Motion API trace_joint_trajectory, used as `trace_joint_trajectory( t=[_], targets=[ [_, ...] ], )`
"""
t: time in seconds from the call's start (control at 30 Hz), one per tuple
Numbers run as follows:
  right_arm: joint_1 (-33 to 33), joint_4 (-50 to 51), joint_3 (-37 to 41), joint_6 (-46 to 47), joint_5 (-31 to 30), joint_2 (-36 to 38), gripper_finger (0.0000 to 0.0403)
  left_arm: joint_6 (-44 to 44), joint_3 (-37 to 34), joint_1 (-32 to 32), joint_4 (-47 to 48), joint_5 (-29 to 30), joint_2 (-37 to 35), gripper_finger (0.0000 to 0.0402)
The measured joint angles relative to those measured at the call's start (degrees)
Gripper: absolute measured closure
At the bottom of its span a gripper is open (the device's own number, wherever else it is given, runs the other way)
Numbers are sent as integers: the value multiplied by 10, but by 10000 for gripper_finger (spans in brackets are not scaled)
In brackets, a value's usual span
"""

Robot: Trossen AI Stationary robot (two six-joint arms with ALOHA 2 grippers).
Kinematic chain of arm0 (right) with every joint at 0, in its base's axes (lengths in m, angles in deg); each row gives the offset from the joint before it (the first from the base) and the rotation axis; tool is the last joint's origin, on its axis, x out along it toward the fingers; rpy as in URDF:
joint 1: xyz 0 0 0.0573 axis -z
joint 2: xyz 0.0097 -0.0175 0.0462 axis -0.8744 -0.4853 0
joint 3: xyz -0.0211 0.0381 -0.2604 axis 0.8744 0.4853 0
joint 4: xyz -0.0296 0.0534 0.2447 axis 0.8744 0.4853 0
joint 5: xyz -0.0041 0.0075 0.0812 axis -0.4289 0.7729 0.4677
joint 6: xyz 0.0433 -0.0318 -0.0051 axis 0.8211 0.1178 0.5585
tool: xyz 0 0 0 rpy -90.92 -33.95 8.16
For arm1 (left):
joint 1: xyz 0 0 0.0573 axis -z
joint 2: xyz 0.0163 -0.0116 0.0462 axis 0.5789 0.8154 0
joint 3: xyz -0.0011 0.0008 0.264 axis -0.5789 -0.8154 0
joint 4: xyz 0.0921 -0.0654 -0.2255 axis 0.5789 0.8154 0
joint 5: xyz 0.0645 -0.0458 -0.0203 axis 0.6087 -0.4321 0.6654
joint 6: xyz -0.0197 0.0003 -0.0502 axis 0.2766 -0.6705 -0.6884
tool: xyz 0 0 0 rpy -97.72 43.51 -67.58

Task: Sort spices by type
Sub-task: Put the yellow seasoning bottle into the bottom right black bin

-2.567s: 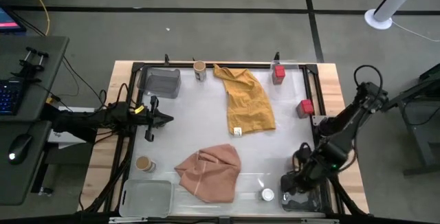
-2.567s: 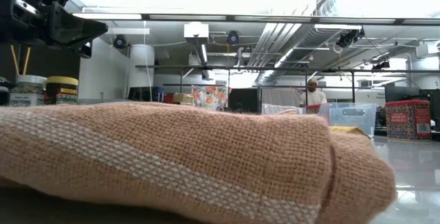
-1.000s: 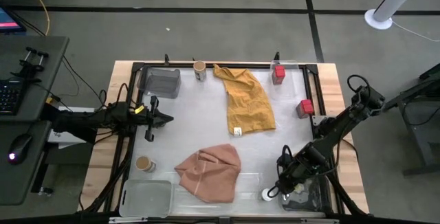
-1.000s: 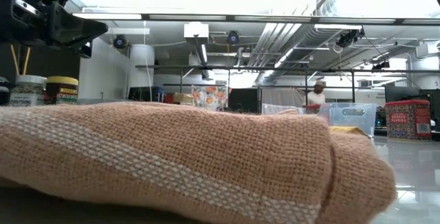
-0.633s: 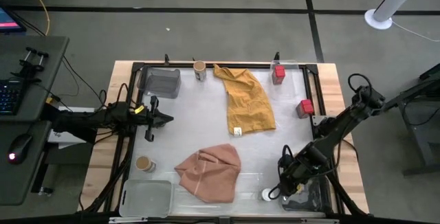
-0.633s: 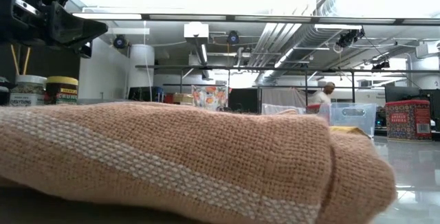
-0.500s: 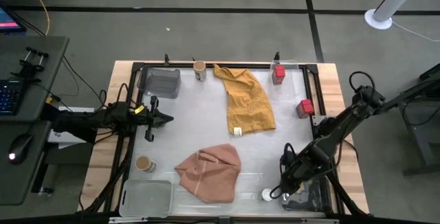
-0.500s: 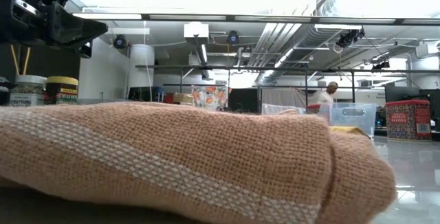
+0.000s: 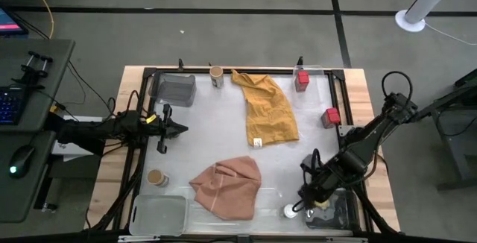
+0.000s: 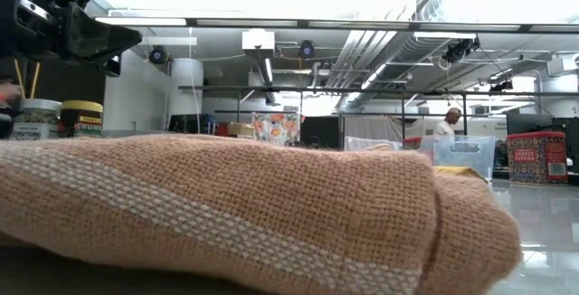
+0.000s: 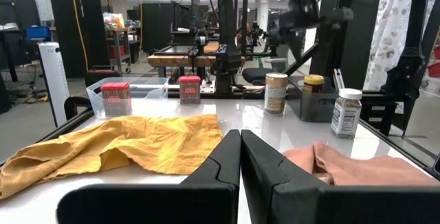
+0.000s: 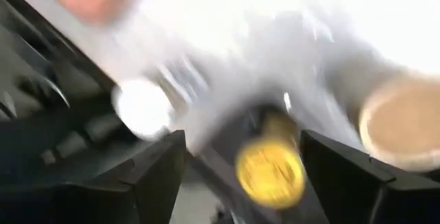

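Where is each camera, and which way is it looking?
High view: above, looking straight down at the table, both arms showing.
Low view: at table height, behind the pink cloth, a dark arm part top left.
Left wrist view: past shut fingers across the mustard cloth.
Right wrist view: blurred, open fingers over a yellow lid.
The pink cloth shows in high, low and left wrist views.

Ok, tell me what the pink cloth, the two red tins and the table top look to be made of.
Pink cloth: coarse woven fabric, probably cotton; the low view shows a matte open weave with a paler stripe.
Red tins: likely printed metal, boxy with sharp edges; painted card cannot be ruled out.
Table top: smooth, glossy white surface, perhaps laminate or plastic; it mirrors the jars and room lights.
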Motion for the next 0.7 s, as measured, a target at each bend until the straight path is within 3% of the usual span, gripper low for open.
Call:
trace_joint_trajectory(
  t=[0.13, 0.3, 0.5, 0.7],
  targets=[
    [38, -38, -35, -38, -101, 0, 121, 0, 0, 0, 0, 0, 0, 401],
    [114, -172, -40, -168, -201, 0, 121, 0, 0, 0, 0, 0, 0, 401],
    [218, -292, -39, -315, -223, -15, 121, 0, 0, 0, 0, 0, 0, 401],
    [303, -374, -39, -379, -219, -15, 121, 0, 0, 0, 0, 0, 0, 401]
  ],
)
